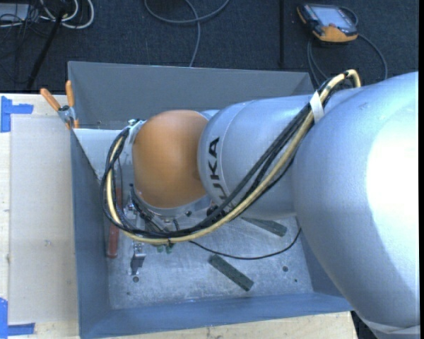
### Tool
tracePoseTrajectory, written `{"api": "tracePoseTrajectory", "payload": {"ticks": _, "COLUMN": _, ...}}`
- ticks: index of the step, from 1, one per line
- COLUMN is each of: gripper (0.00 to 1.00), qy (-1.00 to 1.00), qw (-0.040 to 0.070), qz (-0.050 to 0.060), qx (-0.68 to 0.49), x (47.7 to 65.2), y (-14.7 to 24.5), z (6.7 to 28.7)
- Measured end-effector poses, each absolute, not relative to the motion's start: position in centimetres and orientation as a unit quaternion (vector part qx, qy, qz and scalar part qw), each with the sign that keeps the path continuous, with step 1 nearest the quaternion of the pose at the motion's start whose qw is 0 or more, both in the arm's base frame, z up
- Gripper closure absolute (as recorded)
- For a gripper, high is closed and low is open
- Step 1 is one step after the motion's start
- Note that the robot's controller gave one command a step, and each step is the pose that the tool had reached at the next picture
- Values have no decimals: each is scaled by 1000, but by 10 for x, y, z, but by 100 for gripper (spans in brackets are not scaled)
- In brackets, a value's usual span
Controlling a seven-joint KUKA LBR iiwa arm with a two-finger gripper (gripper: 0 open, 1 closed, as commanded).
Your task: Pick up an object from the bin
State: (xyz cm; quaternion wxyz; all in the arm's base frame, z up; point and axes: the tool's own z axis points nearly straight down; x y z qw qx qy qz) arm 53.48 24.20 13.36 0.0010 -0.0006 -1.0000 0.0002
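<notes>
You can read one piece of lettering here: the black capitals "UKA" on the silver arm (268, 154), just right of its orange cover (166, 157), near the middle of the frame. The letters lie turned on their side, and one end of the word runs under the cables (268, 164). The screen of the handheld device (328, 21) at upper right is too small to read.
</notes>
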Motion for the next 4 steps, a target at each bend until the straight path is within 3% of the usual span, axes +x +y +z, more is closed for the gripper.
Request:
{"api": "tracePoseTrajectory", "payload": {"ticks": 1, "gripper": 0, "qy": -997, "qw": -3, "qz": -1, "qx": 73, "x": 555, "y": 244, "z": 116}}
{"api": "tracePoseTrajectory", "payload": {"ticks": 2, "gripper": 0, "qy": -987, "qw": 1, "qz": 0, "qx": 160, "x": 577, "y": 237, "z": 94}}
{"api": "tracePoseTrajectory", "payload": {"ticks": 4, "gripper": 0, "qy": -996, "qw": 1, "qz": 0, "qx": 84, "x": 575, "y": 229, "z": 99}}
